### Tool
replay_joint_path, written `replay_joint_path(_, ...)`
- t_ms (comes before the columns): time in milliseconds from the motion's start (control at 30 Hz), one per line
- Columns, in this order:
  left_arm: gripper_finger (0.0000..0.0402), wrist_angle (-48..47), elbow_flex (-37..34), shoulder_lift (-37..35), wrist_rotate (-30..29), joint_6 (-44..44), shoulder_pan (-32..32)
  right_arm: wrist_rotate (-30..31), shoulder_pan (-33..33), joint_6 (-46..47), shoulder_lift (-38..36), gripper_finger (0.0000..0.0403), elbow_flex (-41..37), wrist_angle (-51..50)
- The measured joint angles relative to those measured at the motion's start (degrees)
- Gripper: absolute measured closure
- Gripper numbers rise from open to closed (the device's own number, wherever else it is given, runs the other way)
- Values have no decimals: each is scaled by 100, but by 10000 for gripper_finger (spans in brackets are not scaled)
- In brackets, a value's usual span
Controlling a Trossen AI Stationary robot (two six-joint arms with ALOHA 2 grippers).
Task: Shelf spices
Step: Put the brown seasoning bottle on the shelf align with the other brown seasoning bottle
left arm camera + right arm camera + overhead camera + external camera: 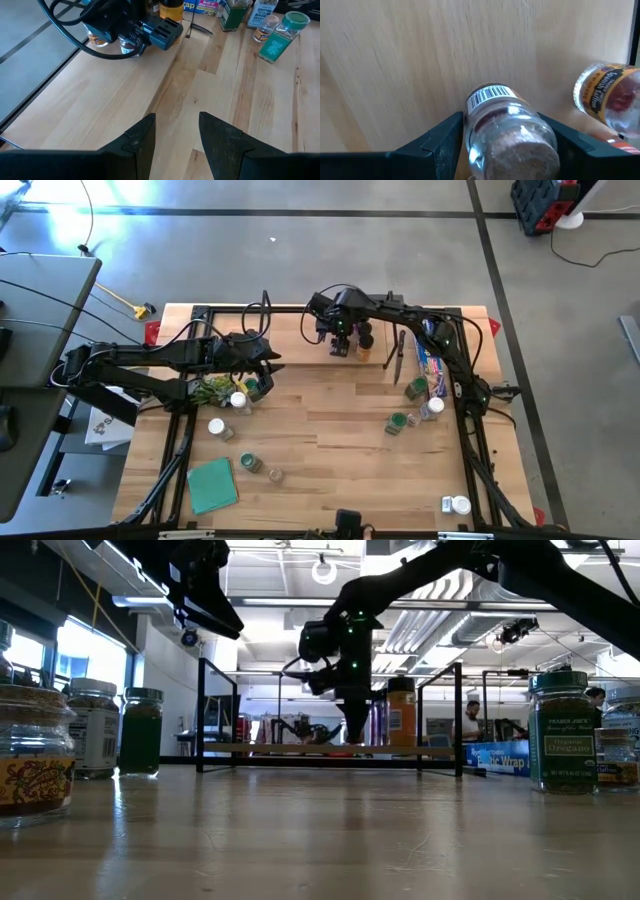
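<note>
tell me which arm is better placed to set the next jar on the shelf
Right. Its end effector has a clear cork-topped spice jar between its fingers, over the light wooden shelf board. The left end effector is empty, open above bare table.

Two dark fingers point(145, 142) parted over bare wooden worktop point(100, 100), nothing between. Farther off, other arm's gripper point(131, 35) at small jars; green-lidded spice jar point(281, 35) standing beyond.
</note>
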Motion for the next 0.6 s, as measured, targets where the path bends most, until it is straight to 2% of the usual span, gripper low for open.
replay_joint_path(233, 257, 5, 0, 0, 0, -2, 0, 4, 0, -52, -7, 176, 566, -295)
replay_joint_path(467, 257, 4, 0, 0, 42, -44, 0, -15, 2, -37, -12, 176, 1273, -1093)
replay_joint_path(600, 257, 4, 0, 0, 46, -44, 0, -156, 11, -59, -15, 197, 1485, -1243)
